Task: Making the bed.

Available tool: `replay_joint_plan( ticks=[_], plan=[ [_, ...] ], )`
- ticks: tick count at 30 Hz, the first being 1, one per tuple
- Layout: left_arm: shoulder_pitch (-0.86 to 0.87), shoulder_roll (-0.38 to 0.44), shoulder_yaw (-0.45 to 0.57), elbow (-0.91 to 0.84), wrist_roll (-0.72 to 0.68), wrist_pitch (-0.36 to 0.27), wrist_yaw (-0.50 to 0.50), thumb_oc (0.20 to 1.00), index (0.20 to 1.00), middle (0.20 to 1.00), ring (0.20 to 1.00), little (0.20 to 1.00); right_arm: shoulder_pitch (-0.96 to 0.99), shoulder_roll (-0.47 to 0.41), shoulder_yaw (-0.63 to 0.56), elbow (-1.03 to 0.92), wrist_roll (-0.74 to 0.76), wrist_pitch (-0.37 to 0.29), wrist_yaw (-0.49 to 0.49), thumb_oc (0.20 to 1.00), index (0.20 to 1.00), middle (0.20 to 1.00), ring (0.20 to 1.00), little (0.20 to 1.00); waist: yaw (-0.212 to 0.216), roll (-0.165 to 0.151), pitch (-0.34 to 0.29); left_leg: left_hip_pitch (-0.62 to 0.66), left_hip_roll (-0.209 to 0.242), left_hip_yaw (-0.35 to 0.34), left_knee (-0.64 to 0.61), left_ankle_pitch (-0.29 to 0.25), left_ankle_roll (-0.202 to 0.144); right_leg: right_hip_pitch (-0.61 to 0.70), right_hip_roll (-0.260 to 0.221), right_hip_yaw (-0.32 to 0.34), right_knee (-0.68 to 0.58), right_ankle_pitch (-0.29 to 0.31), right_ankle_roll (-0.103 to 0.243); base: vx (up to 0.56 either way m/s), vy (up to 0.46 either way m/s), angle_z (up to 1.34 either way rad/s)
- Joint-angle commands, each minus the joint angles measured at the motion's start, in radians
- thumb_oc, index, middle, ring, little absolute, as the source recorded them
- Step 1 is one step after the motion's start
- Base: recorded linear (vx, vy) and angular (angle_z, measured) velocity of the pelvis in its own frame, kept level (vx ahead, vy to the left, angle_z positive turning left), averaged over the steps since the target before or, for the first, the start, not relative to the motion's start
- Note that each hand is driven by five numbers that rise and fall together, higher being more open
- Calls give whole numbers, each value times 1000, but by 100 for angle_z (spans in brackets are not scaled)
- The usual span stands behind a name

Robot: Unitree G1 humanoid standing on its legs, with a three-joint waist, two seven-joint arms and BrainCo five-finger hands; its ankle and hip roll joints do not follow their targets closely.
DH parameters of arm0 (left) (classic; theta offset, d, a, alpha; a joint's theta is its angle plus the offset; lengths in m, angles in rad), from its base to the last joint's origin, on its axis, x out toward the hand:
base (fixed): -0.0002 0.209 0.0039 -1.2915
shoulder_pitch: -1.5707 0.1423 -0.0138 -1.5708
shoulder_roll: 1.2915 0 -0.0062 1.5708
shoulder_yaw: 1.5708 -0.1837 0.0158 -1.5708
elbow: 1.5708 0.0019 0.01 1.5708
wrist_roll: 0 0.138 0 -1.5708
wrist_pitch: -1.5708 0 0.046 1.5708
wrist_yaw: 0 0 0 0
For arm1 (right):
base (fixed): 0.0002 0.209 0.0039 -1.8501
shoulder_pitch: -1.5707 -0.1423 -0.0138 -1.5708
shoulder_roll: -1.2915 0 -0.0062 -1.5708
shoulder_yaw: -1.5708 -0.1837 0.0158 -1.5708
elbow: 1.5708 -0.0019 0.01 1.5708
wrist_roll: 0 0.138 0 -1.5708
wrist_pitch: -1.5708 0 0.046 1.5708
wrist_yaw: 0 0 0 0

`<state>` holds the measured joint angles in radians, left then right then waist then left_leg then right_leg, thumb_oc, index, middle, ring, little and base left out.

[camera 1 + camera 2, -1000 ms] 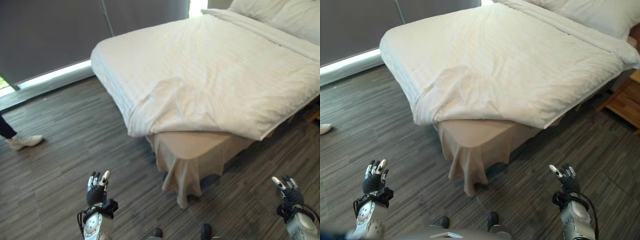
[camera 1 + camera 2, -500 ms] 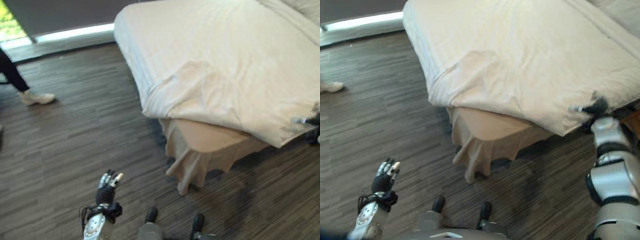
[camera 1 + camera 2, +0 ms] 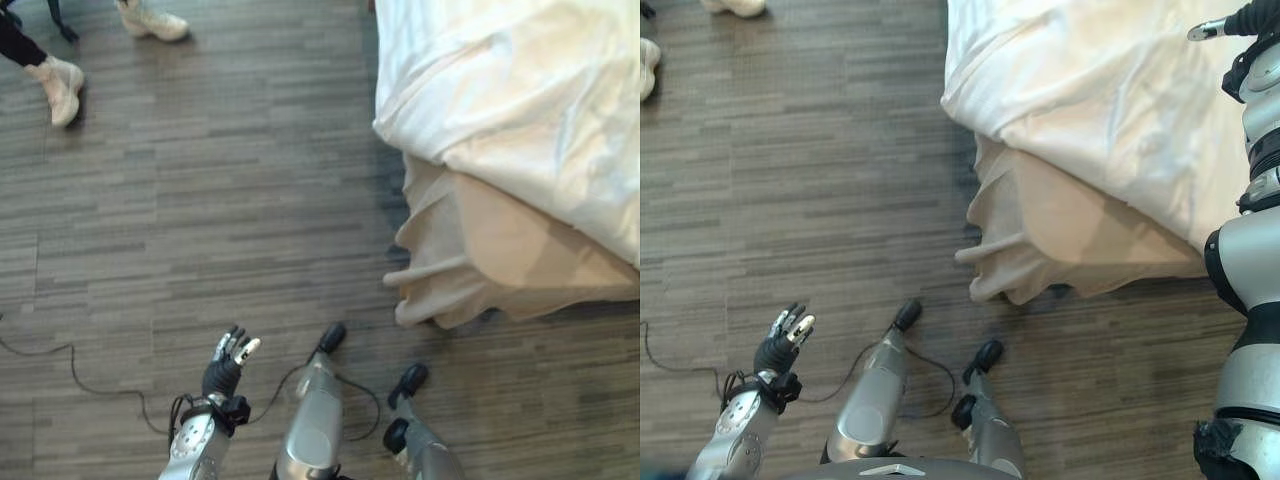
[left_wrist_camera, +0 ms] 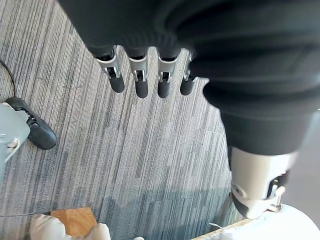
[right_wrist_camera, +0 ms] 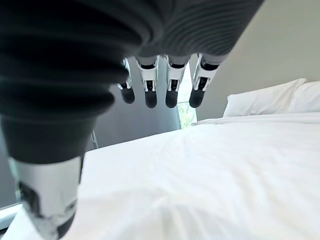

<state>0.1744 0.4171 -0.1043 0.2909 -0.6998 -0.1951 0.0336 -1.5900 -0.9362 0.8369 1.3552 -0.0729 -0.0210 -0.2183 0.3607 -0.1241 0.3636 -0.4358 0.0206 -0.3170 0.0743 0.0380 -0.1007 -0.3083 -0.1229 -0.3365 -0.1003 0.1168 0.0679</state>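
The bed's corner is at the upper right of the eye views. Its white duvet [image 3: 500, 90] hangs over a beige bed skirt [image 3: 490, 260] that bunches on the floor. My right hand [image 3: 1243, 20] is raised over the duvet [image 3: 1090, 90] at the far right, open, its fingers [image 5: 171, 82] straight above the cloth [image 5: 200, 180] and apart from it. A white pillow [image 5: 265, 102] lies at the far end of the bed. My left hand [image 3: 225, 370] hovers low over the wooden floor, left of the bed, open with straight fingers [image 4: 141, 82] and holding nothing.
A person's pale shoes [image 3: 60, 85] stand on the dark wooden floor [image 3: 200, 200] at the upper left, well away from the bed. A grey curtain and a strip of window [image 5: 187, 107] show beyond the bed's far side.
The camera has tipped down and turned, so the bed now sits at the upper right. My right arm has risen over the duvet. The left hand stays low over the floor.
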Motion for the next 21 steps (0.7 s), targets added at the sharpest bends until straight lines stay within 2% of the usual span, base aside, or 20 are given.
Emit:
replay_joint_plan(
  ticks=[1,2,4,11,17,18,19,21],
  plan=[
    [-24,35,-27,-120,-14,-45,10,1000,1000,1000,1000,1000,-140,-83,128,33,-36,17,-57,1000,1000,1000,1000,1000,-23,39,7,9,7,27,-154,127,1,15,5,41,13,-2,74,-95,-38,0],
    [-44,-5,-29,-145,-132,-58,10,1000,1000,1000,1000,1000,-156,-88,136,32,-20,21,-69,1000,1000,1000,1000,1000,-14,40,31,-37,5,30,-157,141,-7,-29,6,39,13,8,76,-69,-27,0],
    [-56,-13,-21,-163,-149,-71,20,1000,1000,1000,1000,1000,-156,-94,144,28,-22,20,-70,1000,1000,1000,1000,1000,-11,42,42,-63,3,30,-159,146,-11,-55,9,37,13,12,78,-54,-52,-1],
    [-129,-47,-33,-246,-100,-110,66,1000,1000,1000,1000,1000,-134,-71,122,28,11,13,-76,1000,1000,1000,1000,1000,-9,60,91,-171,-8,37,-158,168,-23,-167,18,43,13,30,80,-18,-20,2],
    [-169,-54,-23,-206,-106,-121,97,1000,1000,1000,1000,1000,-87,9,80,27,36,9,-71,1000,1000,1000,1000,1000,-16,56,93,-153,-9,54,-156,164,-22,-155,13,49,13,28,79,5,2,-2],
    [-175,-54,-24,-207,-105,-123,102,1000,1000,1000,1000,1000,-68,24,70,16,40,7,-65,727,727,727,727,727,-18,56,92,-145,-8,56,-156,162,-21,-149,12,50,13,28,80,22,25,-5],
    [-178,-52,-24,-201,-99,-122,104,1000,1000,1000,1000,1000,-51,28,66,7,39,4,-55,200,200,200,200,200,-20,55,90,-138,-8,58,-156,160,-21,-142,11,52,13,27,80,23,26,-8],
    [-189,-51,-18,-189,-97,-122,98,1000,1000,1000,1000,1000,31,42,72,-28,4,-6,-6,200,200,200,200,200,-22,52,82,-106,-8,63,-157,153,-19,-115,5,52,13,23,82,28,18,-10]
  ],
)
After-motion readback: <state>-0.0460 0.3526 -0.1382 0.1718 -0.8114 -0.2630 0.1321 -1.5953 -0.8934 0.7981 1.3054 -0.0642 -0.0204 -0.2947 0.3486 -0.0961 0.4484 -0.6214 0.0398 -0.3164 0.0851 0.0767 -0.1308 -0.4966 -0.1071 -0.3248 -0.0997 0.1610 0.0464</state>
